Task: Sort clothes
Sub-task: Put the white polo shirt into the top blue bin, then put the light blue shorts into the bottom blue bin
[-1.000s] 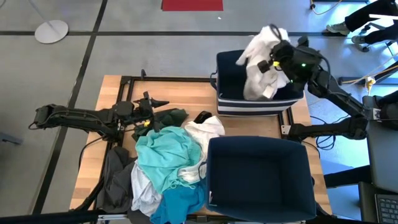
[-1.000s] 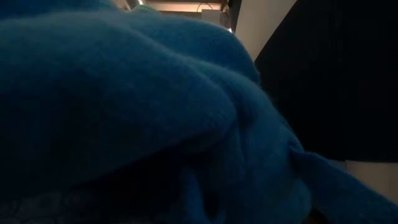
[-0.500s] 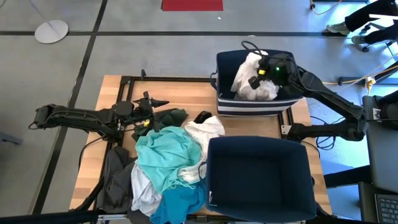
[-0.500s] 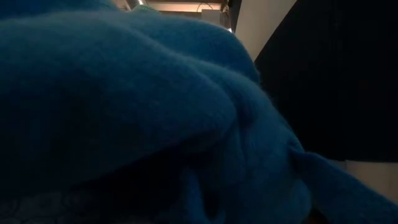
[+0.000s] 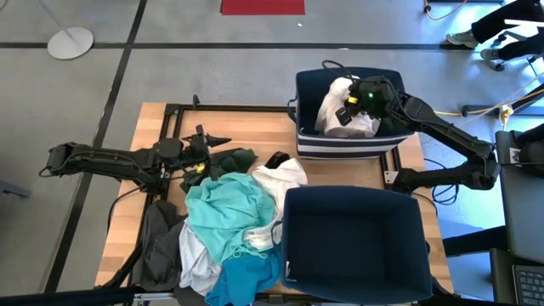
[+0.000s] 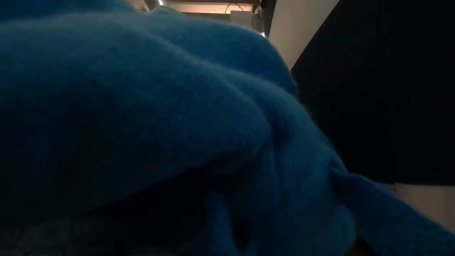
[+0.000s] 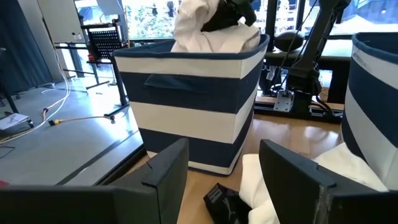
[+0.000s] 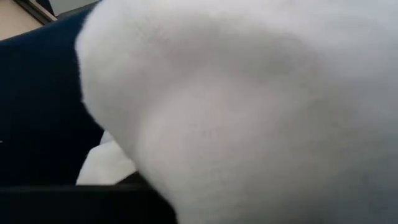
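The right gripper (image 5: pixel 350 104) sat in the far striped navy fabric bin (image 5: pixel 348 144) against a white soft garment (image 5: pixel 333 106) (its grip unclear); the left gripper (image 5: pixel 223 141) stood open.

Overhead camera looks straight down; low and right wrist cameras are pressed against fabric; left wrist camera faces the striped bin (image 7: pixel 193 106).

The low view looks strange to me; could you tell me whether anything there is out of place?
Yes: teal blue fabric fills almost the whole low view, blocking the camera. From above, the clothes pile spills to the table's front edge.
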You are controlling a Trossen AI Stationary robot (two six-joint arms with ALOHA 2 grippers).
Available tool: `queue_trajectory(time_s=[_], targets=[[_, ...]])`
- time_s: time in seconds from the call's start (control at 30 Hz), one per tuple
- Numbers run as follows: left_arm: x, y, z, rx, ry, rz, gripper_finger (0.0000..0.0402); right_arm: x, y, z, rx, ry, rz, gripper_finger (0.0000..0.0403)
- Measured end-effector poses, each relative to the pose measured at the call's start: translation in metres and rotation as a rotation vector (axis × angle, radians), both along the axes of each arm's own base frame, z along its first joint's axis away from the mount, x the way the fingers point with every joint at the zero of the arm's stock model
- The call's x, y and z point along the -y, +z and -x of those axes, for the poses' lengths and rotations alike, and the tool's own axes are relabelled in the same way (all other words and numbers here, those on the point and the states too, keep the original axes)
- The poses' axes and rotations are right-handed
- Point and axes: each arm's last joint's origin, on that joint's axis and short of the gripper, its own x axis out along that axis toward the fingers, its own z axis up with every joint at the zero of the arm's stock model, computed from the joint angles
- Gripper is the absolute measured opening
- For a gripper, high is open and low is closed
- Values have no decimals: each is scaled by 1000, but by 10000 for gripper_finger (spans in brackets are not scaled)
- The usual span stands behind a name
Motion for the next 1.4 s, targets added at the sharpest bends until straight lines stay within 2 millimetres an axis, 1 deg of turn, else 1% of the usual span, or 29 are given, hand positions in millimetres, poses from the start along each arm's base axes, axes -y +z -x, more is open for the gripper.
queue_trajectory(time_s=[0.07, 0.17, 0.3, 0.4, 0.5, 0.57, 0.7, 0.8, 0.87, 1.0, 1.1, 1.2, 1.4], targets=[[0, 0, 0, -4, 0, 0, 186, 0, 2, 1, -4, 1, -2, 197], [0, 0, 0, -5, 0, 0, 186, -2, 13, 2, 14, 1, 10, 242], [0, -1, 0, -6, -1, 0, 186, -6, 33, 8, 34, -1, 19, 279], [0, -1, 0, -11, -1, 1, 186, -11, 51, 15, 76, -8, 17, 291], [0, -2, 0, -21, -1, 2, 186, -19, 64, 21, 130, 42, -12, 293], [0, -3, 0, -31, -2, 2, 186, -29, 70, 22, 171, 99, -25, 293], [1, -3, 0, -33, -28, 4, 186, -54, 76, 22, 203, 223, -28, 294], [3, -3, -1, -31, -96, 9, 186, -76, 77, 17, 219, 342, -41, 294], [3, -2, -1, -25, -108, 9, 186, -91, 76, 12, 226, 424, -58, 294], [3, -2, -1, -25, -107, 10, 186, -122, 64, -1, 214, 579, -70, 294], [4, -3, -1, -18, -110, 34, 186, -143, 54, -8, 205, 650, -54, 294], [8, -2, -2, 0, -133, 77, 186, -163, 49, -10, 230, 704, -51, 294], [27, 0, -3, 22, -231, 132, 186, -206, 39, -6, 277, 829, -43, 294]])
